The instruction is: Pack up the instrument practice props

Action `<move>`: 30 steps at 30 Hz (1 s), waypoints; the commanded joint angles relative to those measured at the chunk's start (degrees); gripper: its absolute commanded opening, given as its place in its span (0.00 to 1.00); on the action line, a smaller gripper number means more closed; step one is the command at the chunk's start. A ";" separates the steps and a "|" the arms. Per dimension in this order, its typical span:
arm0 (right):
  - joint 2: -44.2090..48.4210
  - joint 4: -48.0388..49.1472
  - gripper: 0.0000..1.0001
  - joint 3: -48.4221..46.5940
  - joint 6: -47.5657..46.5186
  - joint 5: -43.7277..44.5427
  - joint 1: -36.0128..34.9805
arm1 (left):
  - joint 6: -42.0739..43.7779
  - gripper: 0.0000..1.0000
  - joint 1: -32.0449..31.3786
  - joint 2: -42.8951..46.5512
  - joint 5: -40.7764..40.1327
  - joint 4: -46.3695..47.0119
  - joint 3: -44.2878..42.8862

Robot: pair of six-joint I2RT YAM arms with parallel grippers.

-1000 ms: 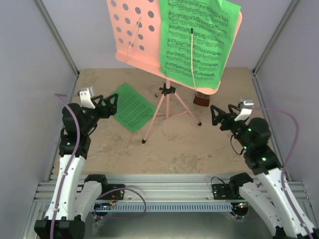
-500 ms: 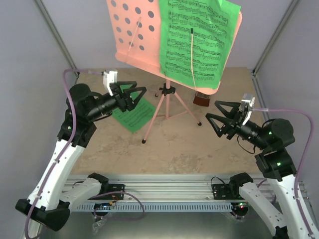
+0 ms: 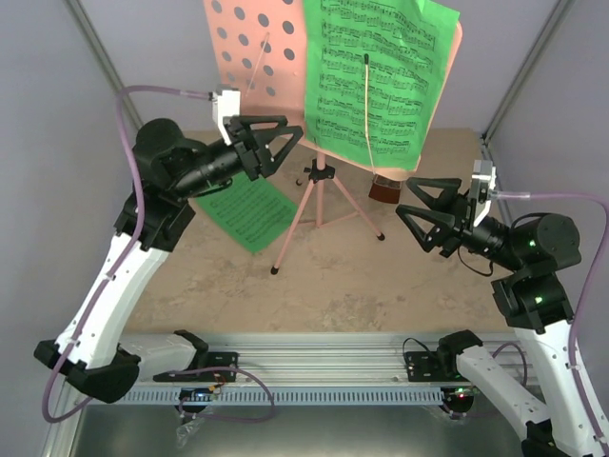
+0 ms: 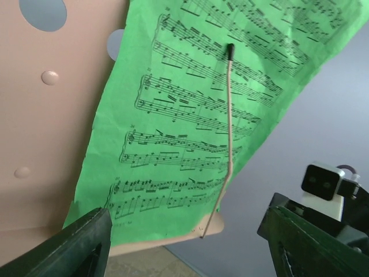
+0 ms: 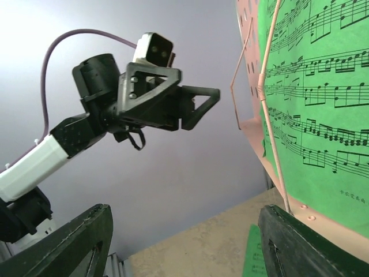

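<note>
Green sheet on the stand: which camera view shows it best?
Left wrist: the green sheet fills the frame, staves and retaining wire sharp. Top external shows most of the sheet, smaller. Right wrist catches only part, seen at a steep slant.

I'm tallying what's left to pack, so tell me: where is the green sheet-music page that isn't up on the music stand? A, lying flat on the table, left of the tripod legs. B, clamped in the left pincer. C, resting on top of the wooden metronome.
A: the loose green sheet-music page lies flat on the table, left of the tripod legs, while the left pincer is open and holds nothing.
</note>
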State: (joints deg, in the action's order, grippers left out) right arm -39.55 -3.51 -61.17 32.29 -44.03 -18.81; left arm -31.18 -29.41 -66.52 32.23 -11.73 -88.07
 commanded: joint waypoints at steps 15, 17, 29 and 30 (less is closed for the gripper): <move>-1.36 2.75 0.71 -0.65 1.13 -2.29 -1.76 | 3.01 0.67 -0.93 -10.41 -6.11 -4.29 -10.32; -1.54 2.97 0.71 -0.53 1.16 -2.31 -1.97 | 3.14 0.66 -0.92 -10.82 -5.82 -4.30 -10.43; -2.69 3.02 0.71 -0.10 0.58 -2.23 -4.22 | 5.94 0.53 -1.38 -13.97 -1.55 -6.85 -13.10; -2.79 3.02 0.71 -0.09 0.47 -2.12 -4.48 | 6.22 0.52 -1.36 -14.15 -0.86 -7.06 -13.28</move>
State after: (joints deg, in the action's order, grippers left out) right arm -42.15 -1.26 -61.17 32.82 -45.71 -22.31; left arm -26.52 -30.28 -79.88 28.03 -17.76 -99.18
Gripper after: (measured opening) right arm 0.712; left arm 0.530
